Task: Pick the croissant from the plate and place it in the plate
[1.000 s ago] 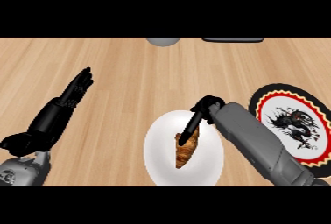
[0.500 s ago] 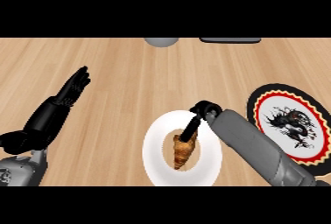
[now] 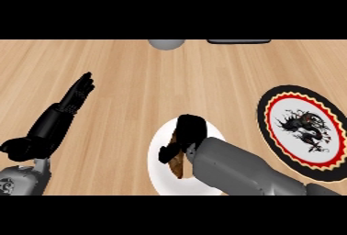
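Observation:
A brown croissant (image 3: 177, 161) lies on a plain white plate (image 3: 160, 177) near the bottom middle of the head view. My right hand (image 3: 188, 131) is down over the croissant, its fingers curled along the far side and its thumb (image 3: 165, 153) on the left side, hiding most of the pastry. To the right sits a second plate (image 3: 305, 126), black-rimmed with a red ring and a dragon drawing on white. My left hand (image 3: 59, 119) rests open at the left, fingers straight and pointing away, holding nothing.
A grey round object (image 3: 167, 43) and a dark flat object (image 3: 238, 41) sit at the counter's far edge. Bare wooden counter (image 3: 176, 82) stretches between the hands and those objects.
My right hand has drawn back toward me and lowered onto the croissant, closing round it. The croissant has shifted a little on the white plate. The left hand has stayed still.

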You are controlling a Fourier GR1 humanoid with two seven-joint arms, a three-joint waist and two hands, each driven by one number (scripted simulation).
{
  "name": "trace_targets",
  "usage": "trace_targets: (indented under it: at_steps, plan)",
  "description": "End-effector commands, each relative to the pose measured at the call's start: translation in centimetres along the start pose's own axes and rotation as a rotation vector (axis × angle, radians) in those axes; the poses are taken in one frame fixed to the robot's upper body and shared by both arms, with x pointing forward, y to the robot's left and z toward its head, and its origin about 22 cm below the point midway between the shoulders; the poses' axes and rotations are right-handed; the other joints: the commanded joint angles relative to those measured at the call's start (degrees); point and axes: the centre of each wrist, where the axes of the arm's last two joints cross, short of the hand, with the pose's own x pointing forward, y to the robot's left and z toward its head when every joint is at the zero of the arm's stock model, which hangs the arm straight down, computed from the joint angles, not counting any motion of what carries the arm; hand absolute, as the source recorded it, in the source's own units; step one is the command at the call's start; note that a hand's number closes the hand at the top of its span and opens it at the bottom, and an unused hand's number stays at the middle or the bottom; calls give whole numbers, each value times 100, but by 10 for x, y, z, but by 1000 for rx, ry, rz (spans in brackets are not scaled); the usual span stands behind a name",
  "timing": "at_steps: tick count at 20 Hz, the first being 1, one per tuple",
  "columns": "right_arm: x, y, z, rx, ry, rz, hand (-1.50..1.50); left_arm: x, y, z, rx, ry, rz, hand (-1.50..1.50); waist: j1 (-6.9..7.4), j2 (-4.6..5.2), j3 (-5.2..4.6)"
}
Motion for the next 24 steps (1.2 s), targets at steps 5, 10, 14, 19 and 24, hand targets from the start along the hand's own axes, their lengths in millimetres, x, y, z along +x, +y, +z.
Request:
trace_targets:
  at_steps: [5,10,14,19,24]
  plan:
    - [33,20,50,-393,19,-18,150,-6,8,10,23,14,-12,0,-165,24,31]
    - [29,3,66,-496,3,-36,150,-2,10,10,42,16,-20,0,-245,31,39]
    - [34,-29,77,-555,-7,-109,150,-10,15,15,64,38,2,0,-378,-9,31]
    - [9,-48,71,-688,64,-97,150,-6,20,17,75,49,-12,0,-450,-11,33]
    - [-26,-71,77,-767,138,-106,150,-3,15,19,57,48,-15,0,-401,28,35]
